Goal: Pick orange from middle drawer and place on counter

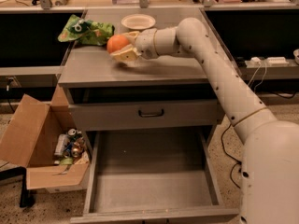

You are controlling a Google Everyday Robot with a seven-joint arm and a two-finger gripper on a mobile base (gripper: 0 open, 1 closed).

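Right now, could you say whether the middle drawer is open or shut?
Open: the middle drawer is pulled out, floor showing; the claw holds the orange over the counter.
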